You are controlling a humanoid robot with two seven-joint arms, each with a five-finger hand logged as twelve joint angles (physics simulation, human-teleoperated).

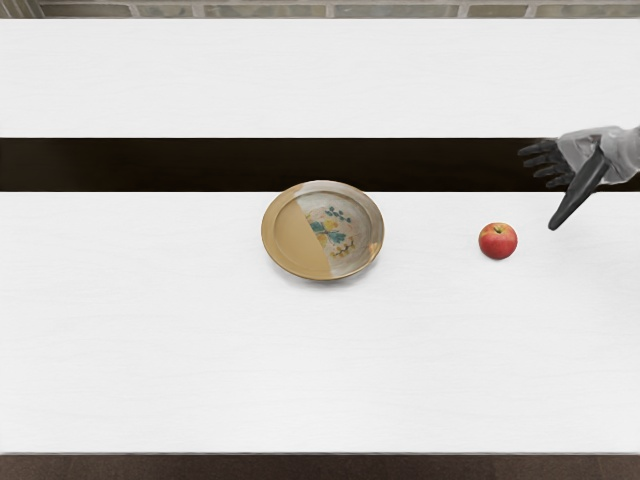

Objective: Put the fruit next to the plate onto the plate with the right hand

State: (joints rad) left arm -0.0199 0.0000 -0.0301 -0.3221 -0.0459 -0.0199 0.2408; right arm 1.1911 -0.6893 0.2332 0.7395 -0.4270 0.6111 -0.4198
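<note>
R hand [568, 165] is hanging in at the far right edge, fingers spread & relaxed, thumb pointing down, gripping nothing. It's sitting up & to the right of the apple [497, 241], near but apart, no contact. Apple is resting upright on the table [200, 350], well right of the plate [283, 235], w/ bare surface between them. Plate is lying flat & carrying nothing, gold-brown w/ a floral patch inside.

Progress, as I'm judging it: nothing done yet. Reach, grasp, carry & set-down are all remaining. L arm isn't showing.

Surface is looking like plain white tabletop, smooth & matte. A dark band [200, 165] is running across behind the plate, w/ another white slab [300, 80] lying beyond it. A thin tiled-looking strip [260, 10] is peeking in along the top, too little to tell what it is.
</note>
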